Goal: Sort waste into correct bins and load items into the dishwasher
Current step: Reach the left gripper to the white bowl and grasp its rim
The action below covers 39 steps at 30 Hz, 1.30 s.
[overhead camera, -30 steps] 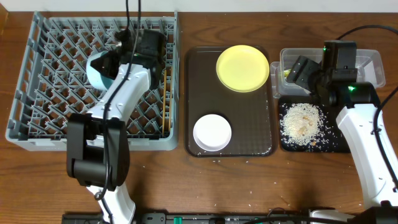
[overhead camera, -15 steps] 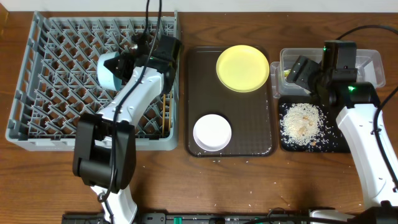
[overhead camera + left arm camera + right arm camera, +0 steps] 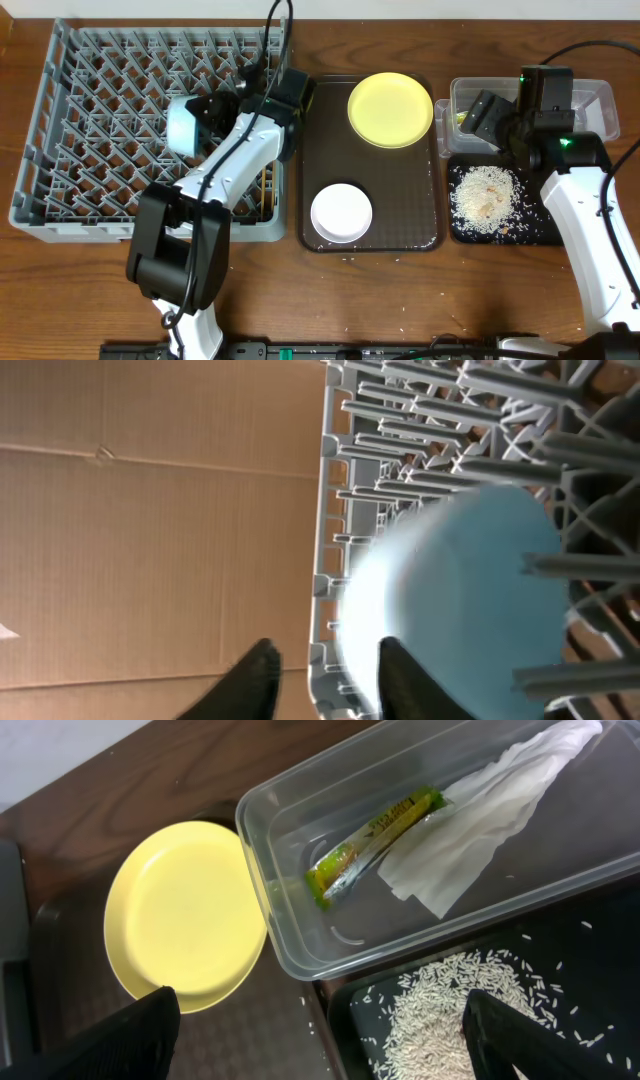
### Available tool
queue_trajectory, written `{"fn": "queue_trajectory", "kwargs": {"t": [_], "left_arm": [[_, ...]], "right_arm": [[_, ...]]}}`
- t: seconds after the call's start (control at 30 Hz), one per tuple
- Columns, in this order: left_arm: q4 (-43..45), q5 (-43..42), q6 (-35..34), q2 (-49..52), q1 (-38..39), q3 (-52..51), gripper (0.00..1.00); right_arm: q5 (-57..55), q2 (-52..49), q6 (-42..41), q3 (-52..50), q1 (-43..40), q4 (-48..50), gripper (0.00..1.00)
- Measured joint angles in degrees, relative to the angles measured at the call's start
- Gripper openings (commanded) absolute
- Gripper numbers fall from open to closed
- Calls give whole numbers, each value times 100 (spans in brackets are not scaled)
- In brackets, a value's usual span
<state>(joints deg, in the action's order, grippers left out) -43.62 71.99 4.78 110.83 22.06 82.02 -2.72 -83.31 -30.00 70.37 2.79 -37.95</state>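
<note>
The light blue bowl point(image 3: 182, 125) stands on its edge among the pegs of the grey dishwasher rack point(image 3: 90, 130). My left gripper point(image 3: 216, 108) is just right of it. In the left wrist view the bowl point(image 3: 470, 590) fills the right side and the left gripper point(image 3: 325, 672) stands open, its jaws apart around the bowl's rim. The yellow plate point(image 3: 390, 108) and white bowl point(image 3: 341, 212) rest on the brown tray point(image 3: 420, 235). My right gripper point(image 3: 320, 1040) hangs wide open and empty over the clear tub's point(image 3: 270, 910) near corner; the tub holds the green-yellow wrapper point(image 3: 375, 845) and white paper point(image 3: 490, 810). Rice point(image 3: 484, 195) lies in the black tray point(image 3: 535, 235).
Thin wooden chopsticks point(image 3: 263, 192) lie along the rack's right side. Stray rice grains dot the table by the brown tray's front edge point(image 3: 350, 258). The left arm's links reach over the rack's front right corner. A cardboard wall point(image 3: 150, 510) stands beyond the rack.
My left gripper carried the blue bowl rightward across the rack, then its jaws parted. The right arm has not moved.
</note>
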Motion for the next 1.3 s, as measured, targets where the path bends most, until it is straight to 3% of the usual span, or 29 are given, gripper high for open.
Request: {"fn": "queue_trajectory", "kwargs": {"t": [0.27,0.47,0.6,0.8,0.93,1.07,1.3], "left_arm": [[-28,0,-33,0,210,0,55],[-33,-407,-260,-94,708,-2,57],[-31,-1683,-424,-662,1163,-13,58],[-22,-4903,-664,-1823,1405,-13,58],[-382,-6465,-866,-1864,1403,-15,58],[-673,-7176,-1010,-1652,1405,-240,57],[-415,-7554,-1121,-1093,1405,-903,57]], "right_arm": [[0,0,0,0,0,-15,89],[0,0,0,0,0,-15,89],[0,0,0,0,0,-13,89],[11,0,0,0,0,61,89],[17,0,0,0,0,138,89],[20,0,0,0,0,140,89],[20,0,0,0,2,140,89]]}}
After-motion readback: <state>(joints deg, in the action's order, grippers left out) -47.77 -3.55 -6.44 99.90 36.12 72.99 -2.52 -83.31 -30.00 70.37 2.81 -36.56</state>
